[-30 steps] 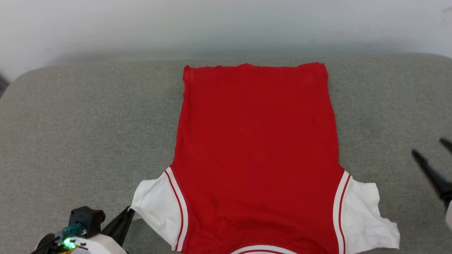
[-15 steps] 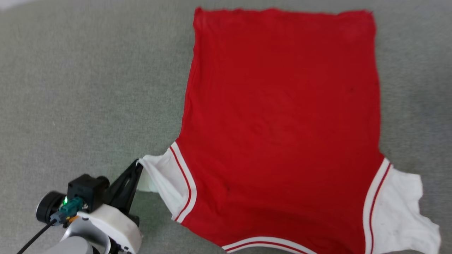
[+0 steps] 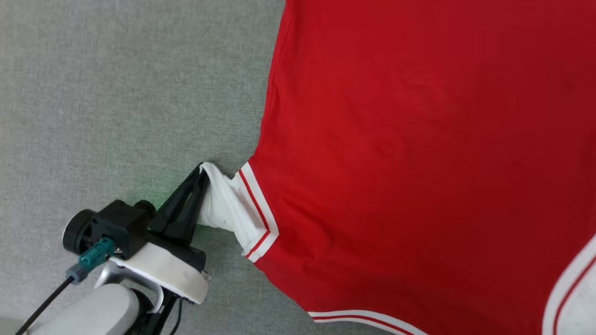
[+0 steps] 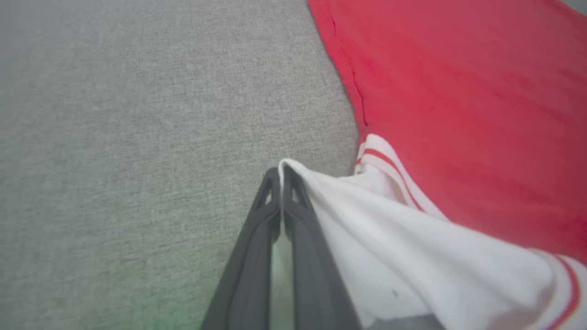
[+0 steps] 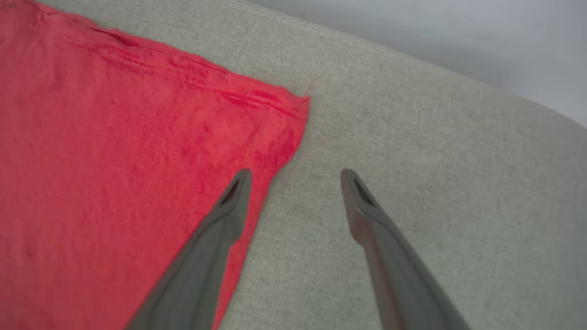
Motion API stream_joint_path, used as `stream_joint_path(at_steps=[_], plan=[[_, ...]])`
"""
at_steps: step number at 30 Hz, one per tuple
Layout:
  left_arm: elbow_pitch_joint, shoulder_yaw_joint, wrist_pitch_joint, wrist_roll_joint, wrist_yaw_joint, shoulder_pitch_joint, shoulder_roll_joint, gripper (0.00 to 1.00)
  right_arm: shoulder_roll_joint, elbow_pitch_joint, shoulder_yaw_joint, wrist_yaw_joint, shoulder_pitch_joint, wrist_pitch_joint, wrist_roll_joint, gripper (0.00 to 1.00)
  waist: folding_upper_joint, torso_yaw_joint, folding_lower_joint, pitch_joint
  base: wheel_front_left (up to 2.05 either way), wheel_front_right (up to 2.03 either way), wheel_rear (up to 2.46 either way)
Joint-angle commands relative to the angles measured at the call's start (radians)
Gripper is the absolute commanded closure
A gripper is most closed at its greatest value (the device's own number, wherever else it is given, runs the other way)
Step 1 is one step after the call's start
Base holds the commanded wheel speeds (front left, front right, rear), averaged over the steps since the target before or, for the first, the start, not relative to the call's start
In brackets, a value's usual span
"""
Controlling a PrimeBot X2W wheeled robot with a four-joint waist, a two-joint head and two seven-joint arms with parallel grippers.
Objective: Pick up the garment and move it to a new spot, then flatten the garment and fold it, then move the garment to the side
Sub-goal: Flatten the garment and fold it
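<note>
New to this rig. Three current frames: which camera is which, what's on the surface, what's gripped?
This is a wheeled robot with two arms, each ending in a two-fingered pincer. The wide picture is from its head camera, looking down at a grey padded surface where a red garment lies spread out. The other two are from wrist cameras looking along each pincer's fingers. The left pincer is shut on the garment's white sleeve, bunching it. The right pincer is open and holds nothing; it hangs above a corner of the garment, one finger over red cloth, the other over the padding.
</note>
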Motion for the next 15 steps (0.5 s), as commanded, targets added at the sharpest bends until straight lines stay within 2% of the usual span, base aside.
stream_joint_path(at_steps=[1, 7, 13, 15], plan=[[-0.005, 0.013, -0.003, 0.018, -0.006, -0.017, -0.017, 1.0, 0.018, 0.024, -0.006, 0.0, -0.023, 0.013, -0.014, 0.0, 0.0, 0.042, -0.0003, 0.065, 0.0, 0.0, 0.0], [-0.006, 0.031, -0.003, 0.062, -0.011, -0.015, -0.052, 1.0, 0.035, 0.075, -0.005, 0.0, 0.022, 0.028, -0.039, 0.0, 0.0, 0.061, -0.0003, 0.097, 0.0, 0.0, 0.0], [-0.002, 0.055, -0.002, 0.091, -0.016, 0.003, -0.068, 1.0, 0.009, 0.094, 0.037, 0.0, 0.121, 0.03, -0.014, 0.0, 0.0, 0.06, -0.0003, 0.1, 0.0, 0.0, 0.0], [-0.001, 0.065, -0.002, 0.098, -0.02, 0.008, -0.072, 1.0, -0.001, 0.081, 0.039, 0.0, 0.114, 0.013, -0.006, 1.0, 0.0, 0.057, -0.0003, 0.093, 0.0, 0.0, 0.0]])
